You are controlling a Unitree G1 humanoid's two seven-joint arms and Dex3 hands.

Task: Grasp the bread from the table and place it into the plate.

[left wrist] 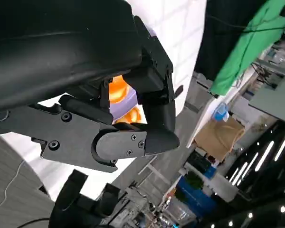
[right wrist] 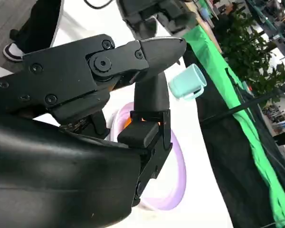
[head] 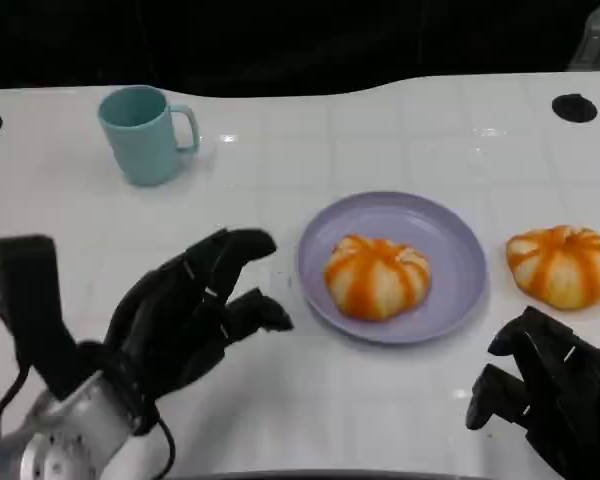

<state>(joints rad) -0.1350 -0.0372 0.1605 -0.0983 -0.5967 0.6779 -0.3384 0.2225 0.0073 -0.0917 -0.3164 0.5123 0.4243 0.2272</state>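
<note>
A round orange-striped bread [head: 377,276] lies in the lilac plate [head: 460,240] at the middle of the white table. A second, similar bread [head: 561,263] sits on the table just right of the plate. My left hand [head: 195,315] hovers left of the plate with its fingers spread toward it, holding nothing. My right hand [head: 545,390] is near the front edge, below the second bread and apart from it, fingers loosely bent and empty. The left wrist view catches the bread [left wrist: 118,90] and plate [left wrist: 123,107] between the fingers. The right wrist view shows the plate rim [right wrist: 178,175].
A teal mug [head: 145,135] stands at the back left, also seen in the right wrist view as the mug [right wrist: 187,81]. Dark round holes [head: 574,107] mark the table's far corners. Bare tabletop lies between the hands and in front of the plate.
</note>
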